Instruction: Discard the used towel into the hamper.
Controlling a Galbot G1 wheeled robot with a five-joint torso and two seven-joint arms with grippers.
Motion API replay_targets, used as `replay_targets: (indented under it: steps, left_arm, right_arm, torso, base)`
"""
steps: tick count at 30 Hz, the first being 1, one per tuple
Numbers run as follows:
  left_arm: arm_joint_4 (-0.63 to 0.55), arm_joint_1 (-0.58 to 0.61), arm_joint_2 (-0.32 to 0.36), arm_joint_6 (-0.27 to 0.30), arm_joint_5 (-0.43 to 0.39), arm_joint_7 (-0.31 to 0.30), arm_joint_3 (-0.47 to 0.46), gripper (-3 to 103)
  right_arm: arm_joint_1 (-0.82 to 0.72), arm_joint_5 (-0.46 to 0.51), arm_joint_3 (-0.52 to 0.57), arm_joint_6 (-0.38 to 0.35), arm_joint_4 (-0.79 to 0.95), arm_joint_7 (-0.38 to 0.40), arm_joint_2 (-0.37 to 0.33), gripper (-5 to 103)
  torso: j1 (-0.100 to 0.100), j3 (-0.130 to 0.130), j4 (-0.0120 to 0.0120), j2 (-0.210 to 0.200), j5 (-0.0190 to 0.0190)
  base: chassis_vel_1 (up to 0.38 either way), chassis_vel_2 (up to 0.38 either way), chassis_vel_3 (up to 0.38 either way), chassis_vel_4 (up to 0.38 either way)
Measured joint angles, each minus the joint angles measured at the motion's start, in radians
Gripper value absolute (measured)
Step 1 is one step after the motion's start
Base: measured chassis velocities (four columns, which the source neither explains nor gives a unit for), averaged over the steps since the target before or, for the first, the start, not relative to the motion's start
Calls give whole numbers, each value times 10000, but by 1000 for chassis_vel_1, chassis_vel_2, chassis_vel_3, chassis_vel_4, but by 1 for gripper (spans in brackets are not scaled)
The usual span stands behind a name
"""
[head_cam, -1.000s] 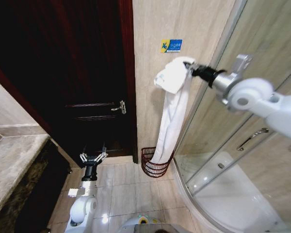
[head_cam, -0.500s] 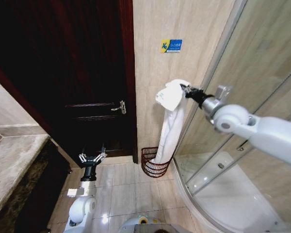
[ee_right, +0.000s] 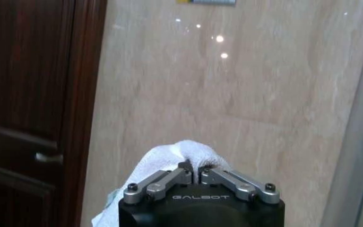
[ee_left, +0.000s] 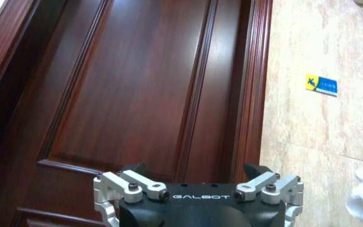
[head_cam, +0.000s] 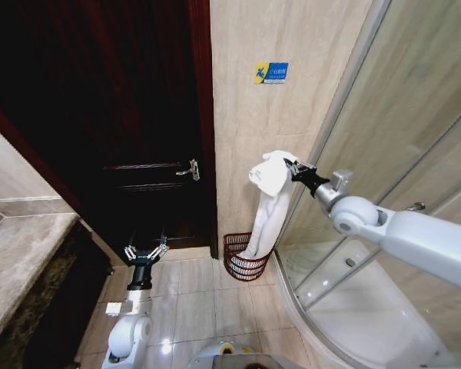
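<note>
Midway to the drop: a robot arm dangles a long white terry towel (head_cam: 267, 201) over a reddish-brown wire hamper (head_cam: 244, 260) in a tiled bathroom.

Clenched on a bunched upper fold, the right gripper (head_cam: 296, 171) holds the cloth beside the beige marble wall (head_cam: 253, 123); the wrist view shows its fingers (ee_right: 168, 180) pinched tight into the pile. The towel hangs limp in a narrow column, its tail reaching into the basket's open top at the foot of the wall, next to the curved glass shower door (head_cam: 384, 138). Soft and light, it looks likely to slump and fold wherever released. The left gripper (head_cam: 146, 252) idles low before the dark wooden door (head_cam: 123, 115), spread wide and empty.
</note>
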Motion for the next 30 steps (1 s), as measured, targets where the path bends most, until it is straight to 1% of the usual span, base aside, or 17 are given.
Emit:
replay_targets:
  steps: [2, 3, 8, 9, 13, 22, 25, 26, 28, 29, 30]
  left_arm:
    - [-4, 30, 32, -15, -2, 1, -13, 100]
    - [16, 25, 34, -28, 1, 2, -13, 100]
    - [70, 18, 8, -40, 57, 6, 7, 100]
    - [69, 10, -31, -41, 86, 5, 17, 100]
    - [41, 8, -41, -34, 125, 5, 19, 100]
    - [53, 28, -75, 14, 193, 4, 61, 100]
    - [87, 57, -90, 22, 229, 2, 87, 100]
    - [87, 57, -90, 22, 229, 2, 87, 100]
    - [117, 57, -91, 19, 233, 0, 102, 100]
    - [117, 57, -91, 19, 233, 0, 102, 100]
    - [128, 56, -92, 17, 235, 0, 107, 100]
  right_arm:
    - [0, -125, -303, 474, -589, -507, -58, 3]
    - [0, -163, -355, 564, -774, -609, -98, 3]
    - [4, -297, -604, 739, -1288, -720, -259, 3]
    - [5, -391, -629, 787, -1455, -723, -396, 3]
    - [25, -286, -428, 795, -1443, -539, -572, 3]
    - [52, -253, -326, 565, -814, -96, -562, 3]
    - [57, -255, -330, 495, -688, 38, -527, 3]
    - [57, -255, -330, 495, -688, 38, -527, 3]
    - [62, -249, -314, 453, -639, 94, -505, 3]
    - [62, -249, -314, 453, -639, 94, -505, 3]
    - [63, -248, -307, 441, -620, 109, -496, 3]
  torso:
    - [0, 0, 0, 0, 0]
    - [0, 0, 0, 0, -1]
    - [0, 0, 1, 0, -2]
    - [1, 0, -1, 0, 2]
    - [1, 0, 3, 0, -3]
    - [-8, -10, 2, -17, -3]
    - [-98, -114, 2, -219, -3]
    - [-98, -114, 2, -219, -3]
    - [-191, -217, 2, -420, -2]
    - [-191, -217, 2, -420, -2]
    - [-236, -268, 2, -515, -2]
  base:
    - [0, 0, 0, 0]
    - [0, 0, 0, 0]
    - [0, 0, 0, 0]
    - [0, 0, 0, 0]
    - [0, 0, 0, 0]
    - [0, 0, 0, 0]
    - [0, 0, 0, 0]
    - [0, 0, 0, 0]
    - [0, 0, 0, 0]
    - [0, 0, 0, 0]
    - [0, 0, 0, 0]
